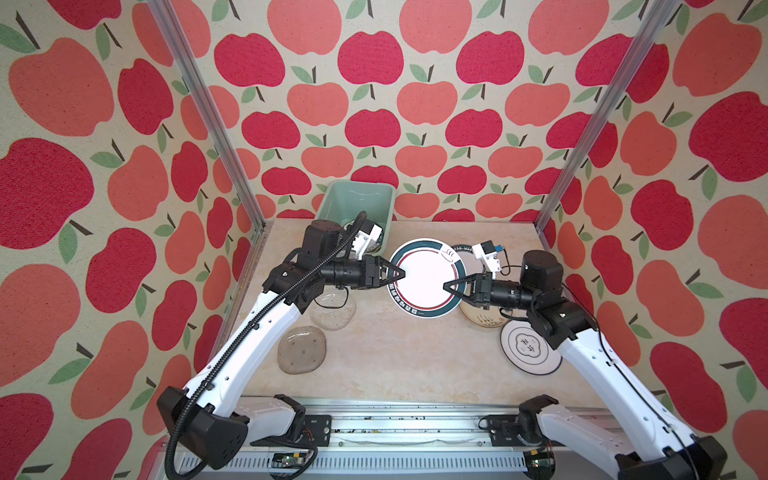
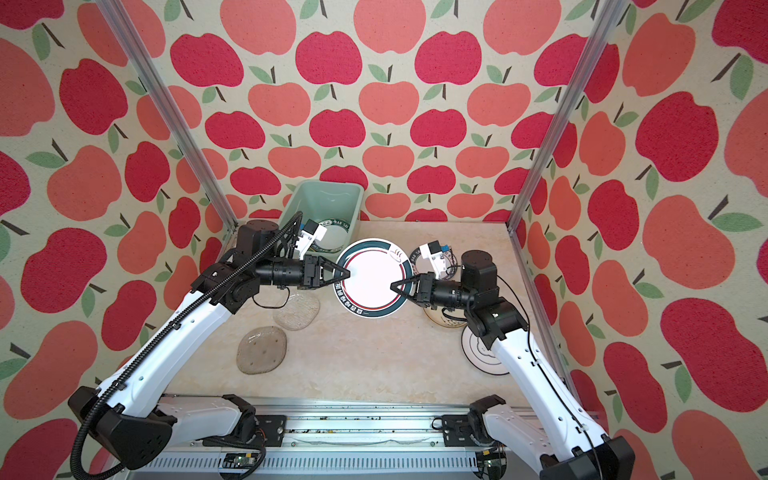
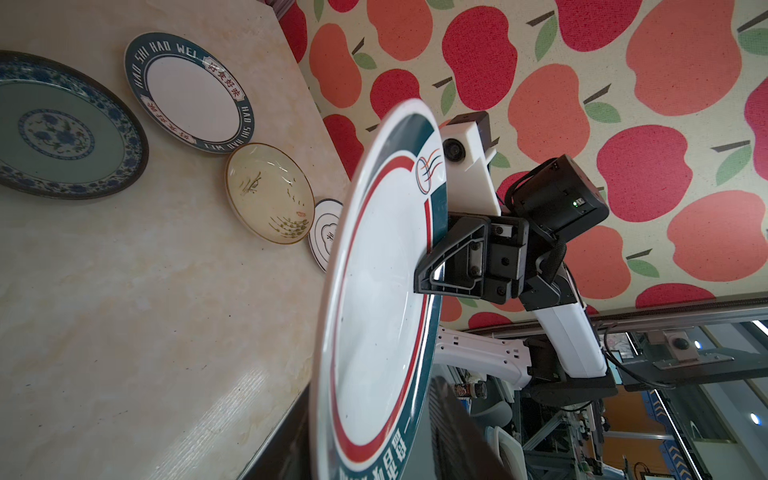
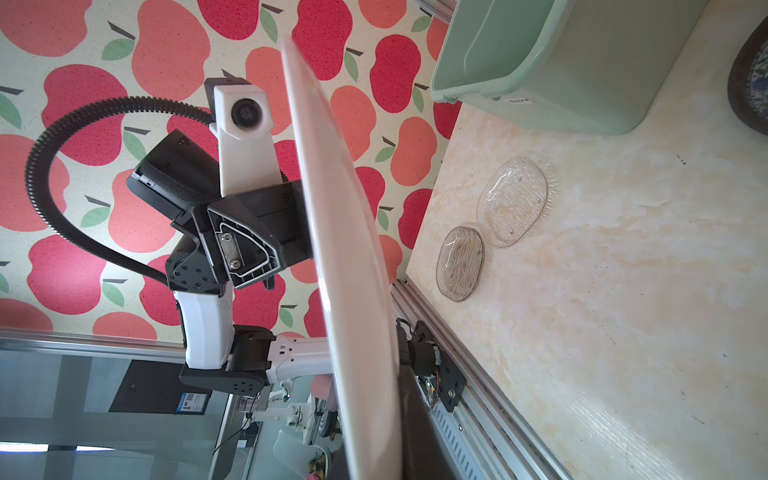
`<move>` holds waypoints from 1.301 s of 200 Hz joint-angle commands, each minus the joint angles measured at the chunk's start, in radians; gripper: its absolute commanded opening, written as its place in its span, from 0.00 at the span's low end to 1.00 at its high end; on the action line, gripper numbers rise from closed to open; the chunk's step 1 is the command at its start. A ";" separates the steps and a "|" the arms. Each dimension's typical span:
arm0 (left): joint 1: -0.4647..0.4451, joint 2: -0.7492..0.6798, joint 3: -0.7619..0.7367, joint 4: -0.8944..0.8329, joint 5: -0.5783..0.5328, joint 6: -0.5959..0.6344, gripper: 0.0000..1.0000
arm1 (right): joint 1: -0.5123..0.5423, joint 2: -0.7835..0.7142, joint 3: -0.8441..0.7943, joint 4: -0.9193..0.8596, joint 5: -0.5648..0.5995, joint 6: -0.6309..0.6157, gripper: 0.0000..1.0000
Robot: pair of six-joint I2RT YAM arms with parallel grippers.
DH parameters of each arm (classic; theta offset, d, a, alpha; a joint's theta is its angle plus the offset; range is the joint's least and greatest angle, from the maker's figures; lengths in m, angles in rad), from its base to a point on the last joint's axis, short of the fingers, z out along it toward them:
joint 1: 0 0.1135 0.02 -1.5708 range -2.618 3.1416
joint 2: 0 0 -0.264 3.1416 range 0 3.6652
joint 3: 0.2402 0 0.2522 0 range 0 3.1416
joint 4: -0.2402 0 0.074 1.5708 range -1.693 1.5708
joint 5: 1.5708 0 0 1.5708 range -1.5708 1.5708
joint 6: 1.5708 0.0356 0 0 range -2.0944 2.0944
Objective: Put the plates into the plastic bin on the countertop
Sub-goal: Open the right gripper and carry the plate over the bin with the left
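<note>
A large white plate (image 1: 424,278) (image 2: 372,278) with a teal rim and a red ring hangs tilted toward the front above the countertop (image 1: 395,357). My right gripper (image 1: 445,286) (image 2: 392,286) is shut on its right rim. My left gripper (image 1: 402,274) (image 2: 348,274) straddles its left rim, and the left wrist view shows a narrow gap beside one finger (image 3: 457,436). The mint plastic bin (image 1: 332,199) (image 4: 582,83) stands at the back left, with a teal-rimmed plate (image 2: 334,241) in it.
Two clear glass plates (image 1: 332,309) (image 1: 302,349) lie under the left arm. Under the right arm lie a cream brush-marked plate (image 1: 482,318), a white black-rimmed plate (image 1: 528,353) and a teal-rimmed plate (image 3: 191,91). A blue-patterned plate (image 3: 62,129) lies near the bin.
</note>
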 commanded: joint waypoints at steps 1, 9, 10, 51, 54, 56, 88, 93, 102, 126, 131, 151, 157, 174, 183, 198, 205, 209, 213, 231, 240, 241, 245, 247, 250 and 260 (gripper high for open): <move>0.003 -0.006 -0.019 0.074 0.048 -0.037 0.38 | 0.015 0.001 -0.009 0.071 -0.024 0.018 0.00; 0.003 -0.006 -0.025 0.086 0.051 -0.048 0.35 | 0.018 0.004 -0.009 0.077 -0.024 0.021 0.00; 0.003 -0.006 -0.026 0.088 0.051 -0.049 0.35 | 0.018 0.004 -0.009 0.077 -0.024 0.021 0.00; 0.003 -0.001 -0.036 0.124 0.053 -0.078 0.22 | 0.026 0.021 -0.007 0.093 -0.024 0.022 0.00; 0.003 0.000 -0.035 0.123 0.053 -0.078 0.22 | 0.027 0.023 -0.008 0.096 -0.025 0.023 0.00; 0.003 0.001 -0.035 0.123 0.053 -0.078 0.21 | 0.026 0.024 -0.007 0.097 -0.026 0.024 0.00; 0.003 0.005 -0.036 0.123 0.049 -0.085 0.10 | 0.026 0.037 -0.003 0.104 -0.025 0.024 0.00; 0.003 0.007 -0.036 0.123 0.047 -0.085 0.08 | 0.027 0.039 -0.003 0.105 -0.024 0.024 0.00; 0.003 0.008 -0.034 0.123 0.046 -0.084 0.05 | 0.027 0.042 -0.003 0.104 -0.021 0.022 0.00; 0.004 0.011 -0.036 0.130 0.035 -0.096 0.00 | 0.026 0.049 0.007 0.080 0.003 0.001 0.08; 0.005 0.011 -0.036 0.132 0.030 -0.099 0.00 | 0.025 0.049 0.013 0.066 0.014 -0.011 0.15; 0.006 0.016 -0.034 0.136 -0.006 -0.123 0.00 | 0.008 0.049 0.046 0.015 0.048 -0.063 0.33; 0.007 0.018 -0.034 0.144 -0.016 -0.134 0.00 | -0.001 0.050 0.057 -0.005 0.056 -0.078 0.38; 0.017 0.027 -0.033 0.170 -0.046 -0.168 0.00 | -0.039 0.061 0.093 -0.069 0.070 -0.128 0.46; 0.026 0.034 -0.031 0.197 -0.056 -0.192 0.00 | -0.065 0.069 0.110 -0.108 0.076 -0.155 0.49; 0.046 0.055 -0.014 0.225 -0.073 -0.228 0.00 | -0.105 0.084 0.133 -0.152 0.082 -0.188 0.51; 0.056 0.067 0.002 0.228 -0.085 -0.238 0.00 | -0.124 0.090 0.139 -0.159 0.082 -0.196 0.51; 0.063 0.074 0.010 0.229 -0.093 -0.243 0.00 | -0.135 0.093 0.142 -0.162 0.082 -0.199 0.52; 0.070 0.079 0.019 0.232 -0.101 -0.250 0.00 | -0.145 0.096 0.145 -0.163 0.082 -0.201 0.52; 0.108 0.105 0.051 0.243 -0.149 -0.283 0.00 | -0.194 0.109 0.155 -0.160 0.089 -0.205 0.52; 0.131 0.117 0.062 0.258 -0.177 -0.307 0.00 | -0.221 0.118 0.160 -0.160 0.100 -0.204 0.52; 0.134 0.118 0.063 0.260 -0.180 -0.310 0.00 | -0.224 0.119 0.160 -0.160 0.101 -0.203 0.52; 0.144 0.123 0.065 0.267 -0.193 -0.323 0.00 | -0.236 0.122 0.162 -0.158 0.105 -0.202 0.52; 0.150 0.125 0.068 0.272 -0.200 -0.330 0.00 | -0.243 0.124 0.162 -0.157 0.108 -0.200 0.52; 0.159 0.128 0.068 0.280 -0.210 -0.342 0.00 | -0.252 0.128 0.163 -0.154 0.110 -0.197 0.52; 0.190 0.142 0.063 0.328 -0.238 -0.385 0.00 | -0.281 0.139 0.160 -0.135 0.114 -0.180 0.52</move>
